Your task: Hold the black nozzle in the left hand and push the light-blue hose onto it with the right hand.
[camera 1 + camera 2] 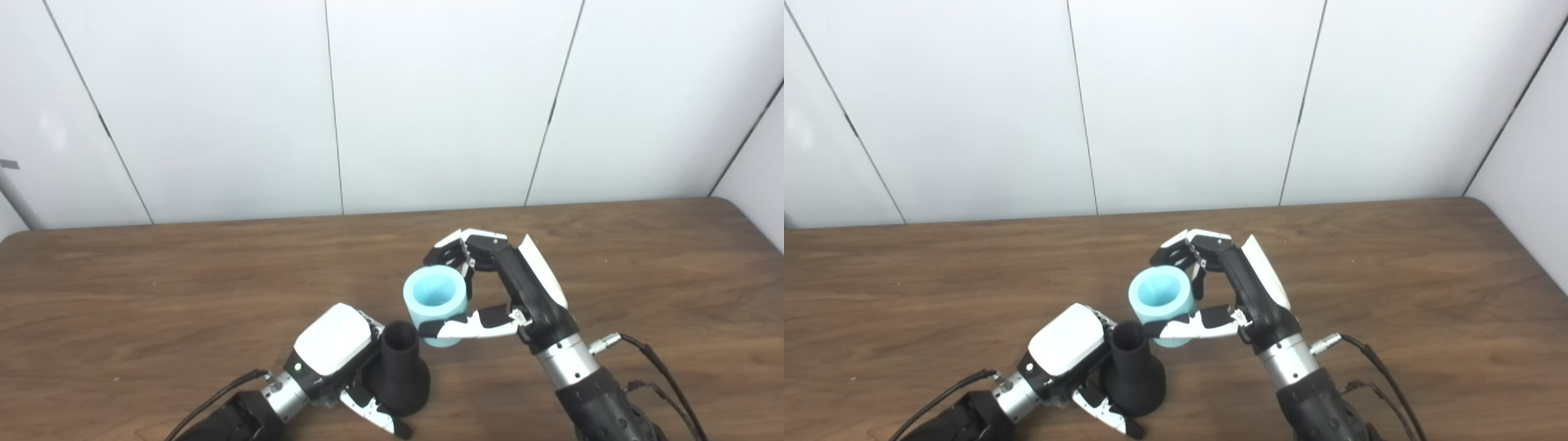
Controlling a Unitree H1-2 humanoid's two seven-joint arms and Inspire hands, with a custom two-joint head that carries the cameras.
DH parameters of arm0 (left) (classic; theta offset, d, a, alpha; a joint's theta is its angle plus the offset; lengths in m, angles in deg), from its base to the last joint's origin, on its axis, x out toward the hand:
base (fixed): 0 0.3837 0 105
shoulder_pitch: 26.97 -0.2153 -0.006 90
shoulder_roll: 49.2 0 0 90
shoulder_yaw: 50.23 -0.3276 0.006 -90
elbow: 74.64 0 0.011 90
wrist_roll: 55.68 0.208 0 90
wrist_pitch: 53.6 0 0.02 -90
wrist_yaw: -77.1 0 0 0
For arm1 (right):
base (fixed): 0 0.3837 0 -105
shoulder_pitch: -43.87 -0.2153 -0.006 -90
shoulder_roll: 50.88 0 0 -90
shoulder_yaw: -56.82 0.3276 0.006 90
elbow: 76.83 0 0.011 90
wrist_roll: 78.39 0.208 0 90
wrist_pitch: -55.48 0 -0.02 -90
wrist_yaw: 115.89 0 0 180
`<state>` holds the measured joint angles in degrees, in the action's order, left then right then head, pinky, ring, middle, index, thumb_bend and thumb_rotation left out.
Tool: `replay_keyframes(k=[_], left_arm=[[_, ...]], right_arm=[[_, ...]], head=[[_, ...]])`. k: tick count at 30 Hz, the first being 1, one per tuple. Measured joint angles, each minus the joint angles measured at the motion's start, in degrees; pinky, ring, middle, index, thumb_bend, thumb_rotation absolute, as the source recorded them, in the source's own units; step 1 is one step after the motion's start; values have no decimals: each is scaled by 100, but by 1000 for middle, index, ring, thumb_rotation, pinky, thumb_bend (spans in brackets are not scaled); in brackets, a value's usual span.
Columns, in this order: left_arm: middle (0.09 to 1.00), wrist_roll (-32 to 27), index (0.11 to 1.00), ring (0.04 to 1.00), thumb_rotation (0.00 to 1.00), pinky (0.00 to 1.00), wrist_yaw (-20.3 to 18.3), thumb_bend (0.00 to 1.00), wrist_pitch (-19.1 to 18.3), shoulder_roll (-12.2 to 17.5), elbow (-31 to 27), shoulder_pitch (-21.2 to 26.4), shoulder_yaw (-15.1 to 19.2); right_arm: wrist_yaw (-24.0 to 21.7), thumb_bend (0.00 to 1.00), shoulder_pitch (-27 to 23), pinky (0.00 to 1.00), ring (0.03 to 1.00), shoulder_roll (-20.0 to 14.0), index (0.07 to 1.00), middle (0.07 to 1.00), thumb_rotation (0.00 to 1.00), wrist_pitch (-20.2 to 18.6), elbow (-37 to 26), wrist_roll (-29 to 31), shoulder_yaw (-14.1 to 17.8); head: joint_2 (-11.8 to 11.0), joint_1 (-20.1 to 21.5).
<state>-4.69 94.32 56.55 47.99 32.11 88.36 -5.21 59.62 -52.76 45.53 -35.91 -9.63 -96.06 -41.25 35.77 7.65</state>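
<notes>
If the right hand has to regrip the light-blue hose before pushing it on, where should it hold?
Probably around the mid wall of the light-blue hose, from its right side as the right hand does now. It is a short open tube; this keeps the end facing the black nozzle clear.

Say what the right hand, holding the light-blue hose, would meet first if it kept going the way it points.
Probably the black nozzle in the left hand: the right hand reaches that way, the hose leading. Depth unclear.
</notes>
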Motion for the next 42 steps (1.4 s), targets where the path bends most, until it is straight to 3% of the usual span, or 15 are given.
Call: replay_keyframes(k=[3,6,9,10,11,16,32,36,42], left_arm=[[404,0,497,242,0,227,0,516,3,5,-3,-2,0],[397,-1,508,285,0,266,-5,513,3,13,-18,-3,4],[390,-1,506,269,0,251,-17,514,1,26,-59,-20,9],[389,-1,505,265,0,248,-22,514,1,30,-70,-27,10],[390,0,506,269,0,251,-26,514,0,31,-78,-29,10],[389,0,501,261,0,244,-37,515,0,36,-92,-42,13],[394,4,506,279,0,258,-49,515,3,38,-93,-43,5],[390,4,502,263,0,244,-49,515,4,38,-91,-45,2],[388,4,502,252,0,235,-49,515,10,37,-85,-44,-2]], right_arm=[[18,518,5,119,443,10,508,469,0,2,28,-86,25],[22,518,5,128,443,9,509,469,0,6,44,-168,40],[22,518,5,130,443,9,507,470,0,6,89,-219,53],[22,521,5,120,314,9,507,469,0,6,90,-240,63],[23,523,5,114,248,9,509,467,0,6,90,-272,76],[55,523,5,104,175,10,518,458,0,6,90,-506,104],[189,522,-115,167,239,172,514,464,0,18,-86,-192,350],[202,522,-183,142,214,184,517,460,0,47,-125,-156,384],[201,521,-170,254,330,284,513,463,0,51,-273,-51,383]], head=[[0,44],[0,70],[0,88],[0,97],[0,105],[-9,132],[-53,150],[-53,132],[-70,132]])
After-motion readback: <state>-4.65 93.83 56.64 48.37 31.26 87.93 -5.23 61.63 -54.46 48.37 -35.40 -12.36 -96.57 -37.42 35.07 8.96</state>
